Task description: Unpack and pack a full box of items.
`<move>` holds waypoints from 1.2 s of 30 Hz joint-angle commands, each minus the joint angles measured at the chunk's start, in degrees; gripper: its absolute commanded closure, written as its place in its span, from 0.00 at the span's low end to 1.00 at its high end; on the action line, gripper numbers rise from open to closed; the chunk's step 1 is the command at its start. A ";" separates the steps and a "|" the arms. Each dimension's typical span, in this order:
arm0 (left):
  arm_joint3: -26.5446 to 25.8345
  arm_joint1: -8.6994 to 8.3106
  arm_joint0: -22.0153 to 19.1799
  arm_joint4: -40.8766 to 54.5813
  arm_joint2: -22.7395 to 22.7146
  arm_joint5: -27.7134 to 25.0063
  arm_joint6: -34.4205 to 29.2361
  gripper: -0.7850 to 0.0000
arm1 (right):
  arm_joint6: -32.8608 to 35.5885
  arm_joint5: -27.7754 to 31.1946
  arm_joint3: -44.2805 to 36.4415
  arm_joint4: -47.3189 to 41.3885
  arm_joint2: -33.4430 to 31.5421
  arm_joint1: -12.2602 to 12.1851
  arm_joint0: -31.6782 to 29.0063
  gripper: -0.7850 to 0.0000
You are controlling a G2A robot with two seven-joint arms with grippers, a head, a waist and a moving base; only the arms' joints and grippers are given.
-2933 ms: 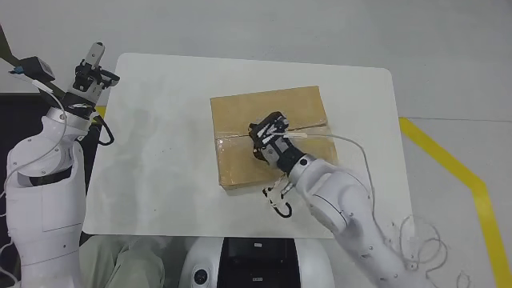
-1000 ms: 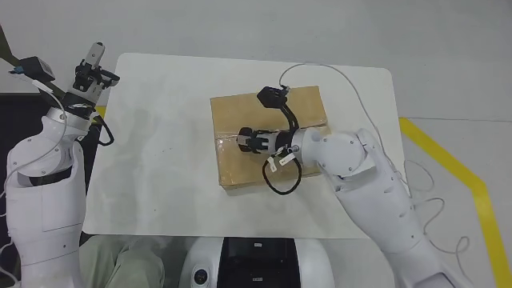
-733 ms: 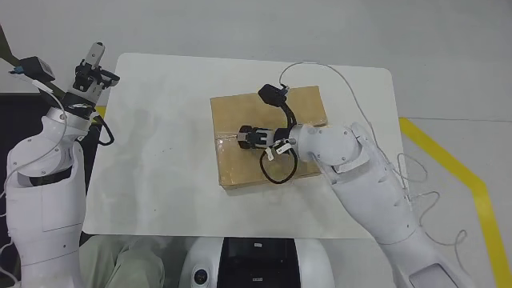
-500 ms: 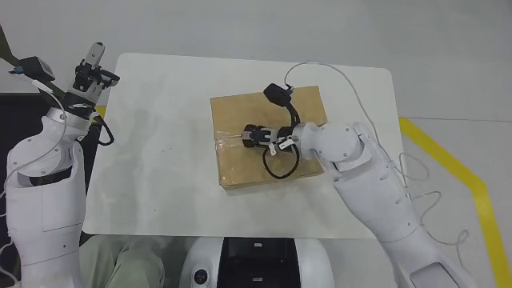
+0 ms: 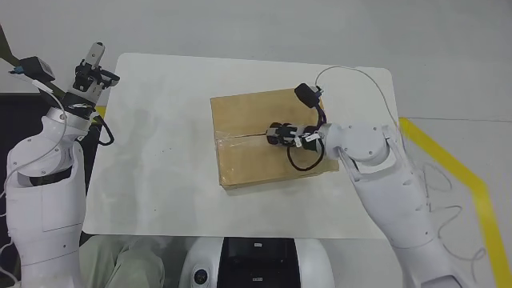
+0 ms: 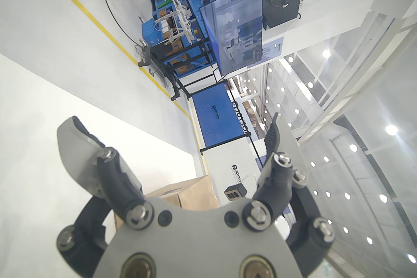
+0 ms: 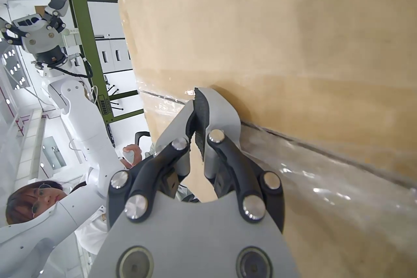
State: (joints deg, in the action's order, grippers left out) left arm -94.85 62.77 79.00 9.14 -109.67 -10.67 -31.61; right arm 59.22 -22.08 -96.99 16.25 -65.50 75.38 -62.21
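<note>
Right gripper point(image 7: 196, 106), closed, sat on the cardboard box's point(image 5: 254, 114) slick tape seam point(image 7: 325, 178); its stiff flaps probably lift from that slit.

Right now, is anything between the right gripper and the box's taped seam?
Nothing visible stands between them. The right gripper, shut, has its tips at the seam on top of the box. Clear tape lies along the seam, and the flaps lie closed.

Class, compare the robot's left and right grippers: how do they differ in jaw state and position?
The left gripper has its jaws wide open; the right gripper has them shut. The left gripper sits by the table corner, apart from the box; the right gripper is at the box's taped seam. Both share one build.
</note>
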 commanded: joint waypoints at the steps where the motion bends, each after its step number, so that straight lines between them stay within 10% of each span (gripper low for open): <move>1: 0.00 0.00 0.00 0.00 0.00 0.00 0.00 0.00 | 0.39 0.38 0.05 -0.75 -1.14 -0.26 -0.21 1.00; 36: 0.00 0.00 0.00 0.00 0.00 0.00 0.00 0.00 | 3.64 -5.82 -3.70 2.75 -14.98 -5.21 -4.58 1.00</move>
State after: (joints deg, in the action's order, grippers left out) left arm -94.85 62.77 79.00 9.14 -109.67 -10.67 -31.61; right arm 62.77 -27.70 -100.71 18.77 -80.27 70.28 -66.78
